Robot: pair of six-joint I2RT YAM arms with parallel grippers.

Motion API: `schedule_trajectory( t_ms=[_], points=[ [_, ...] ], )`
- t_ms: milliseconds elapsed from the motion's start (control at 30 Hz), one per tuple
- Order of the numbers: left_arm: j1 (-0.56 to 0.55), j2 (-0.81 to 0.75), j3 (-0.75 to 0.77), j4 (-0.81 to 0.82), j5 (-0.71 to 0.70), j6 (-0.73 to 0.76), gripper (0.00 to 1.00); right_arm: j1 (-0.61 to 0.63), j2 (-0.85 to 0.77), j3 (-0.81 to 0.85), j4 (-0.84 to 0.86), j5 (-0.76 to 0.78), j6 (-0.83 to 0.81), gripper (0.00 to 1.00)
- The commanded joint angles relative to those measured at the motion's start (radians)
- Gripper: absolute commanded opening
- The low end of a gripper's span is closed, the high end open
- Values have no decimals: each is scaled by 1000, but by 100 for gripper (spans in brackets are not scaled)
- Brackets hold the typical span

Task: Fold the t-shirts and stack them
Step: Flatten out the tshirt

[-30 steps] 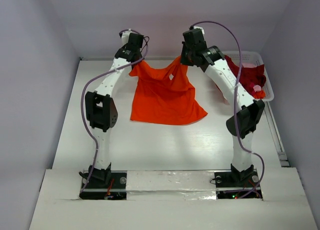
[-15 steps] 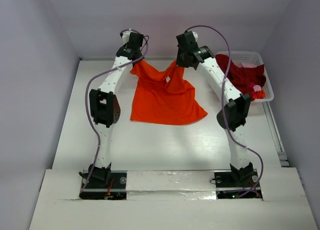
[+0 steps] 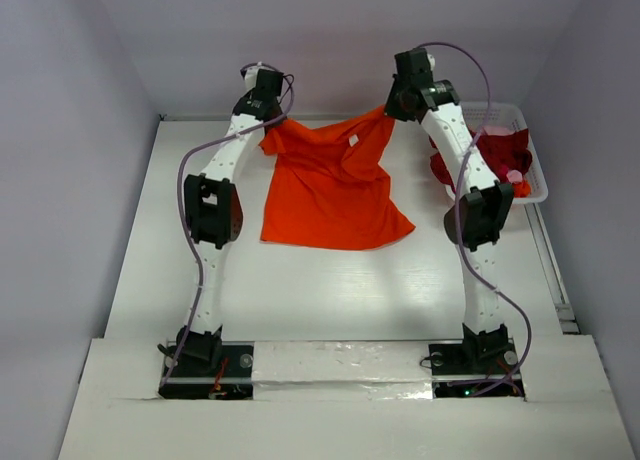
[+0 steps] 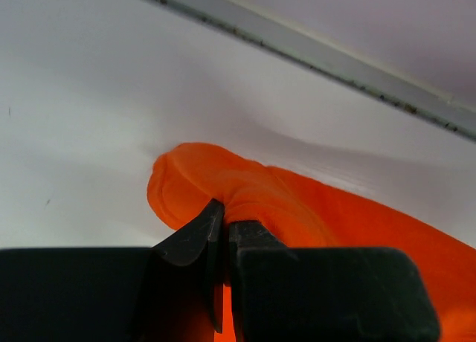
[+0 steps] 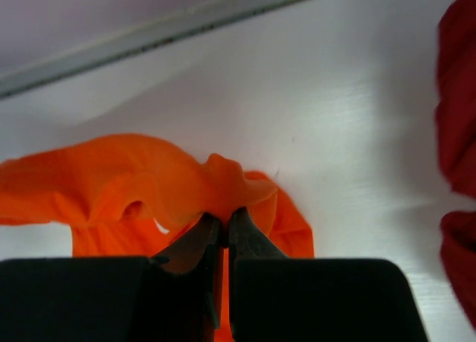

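The orange-red t-shirt (image 3: 330, 185) is held up beside the white basket (image 3: 541, 176) by its far edge, clamped between the pressed-together fingers of the left gripper (image 4: 223, 224) and the right gripper (image 5: 221, 224), while the dark crimson t-shirt (image 3: 497, 152) is heaped in that basket.

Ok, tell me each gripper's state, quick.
Left gripper: closed, holding the orange t-shirt.
Right gripper: closed, holding the same orange t-shirt.

Quick count: one orange-red t-shirt (image 3: 325, 195), one dark crimson t-shirt (image 3: 495, 148), one white basket (image 3: 541, 180), one left arm (image 3: 212, 208), one right arm (image 3: 478, 215).
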Motion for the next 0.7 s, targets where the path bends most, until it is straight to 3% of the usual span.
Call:
schedule_trajectory(
  t_ms=[0, 133, 400, 667],
  points=[
    [16, -55, -4, 117, 23, 48, 0, -30, -8, 75, 109, -63, -23, 0],
    [27, -71, -33, 238, 45, 88, 0, -49, 38, 132, 153, -115, -28, 0],
    [74, -19, 20, 255, 51, 72, 0, -59, 101, 150, 201, -233, -43, 0],
    [93, -3, 0, 306, 37, 49, 0, -101, 159, 153, 207, -210, -12, 0]
  ],
)
